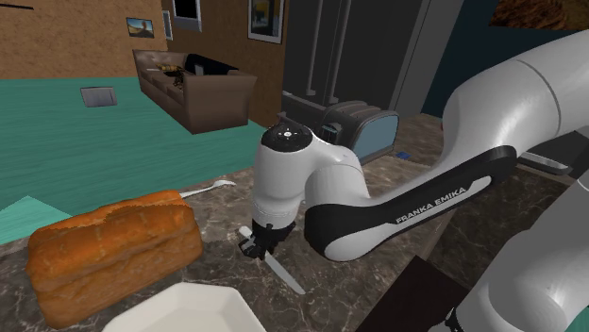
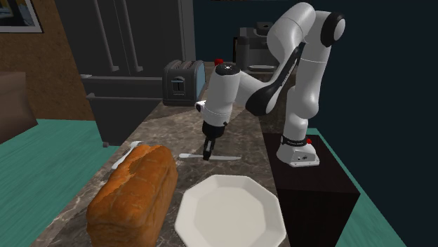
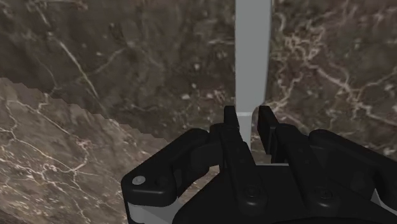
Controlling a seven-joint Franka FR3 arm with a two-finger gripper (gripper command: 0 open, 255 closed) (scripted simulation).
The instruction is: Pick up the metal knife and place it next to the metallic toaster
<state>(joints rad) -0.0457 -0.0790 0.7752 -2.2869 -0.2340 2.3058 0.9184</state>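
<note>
The grey metal knife point(image 2: 226, 157) lies flat on the dark marble counter point(image 2: 165, 130), between the bread and the arm. My gripper point(image 2: 208, 154) points straight down on it. In the wrist view the two fingers point(image 3: 233, 125) stand close together on either side of the knife's narrow neck, not yet closed on it, and the blade point(image 3: 252, 51) runs away from them. In the shoulder view the blade point(image 1: 284, 273) sticks out below the gripper point(image 1: 253, 248). The knife is still on the counter. The metallic toaster point(image 1: 364, 128) point(image 2: 184, 81) stands at the counter's far end, well away from the knife.
A large brown bread loaf point(image 2: 133, 196) and a white plate point(image 2: 228, 210) sit on the near part of the counter in the second exterior view. A pale utensil point(image 1: 210, 187) lies beyond the loaf. A dark fridge point(image 2: 130, 42) rises behind the toaster.
</note>
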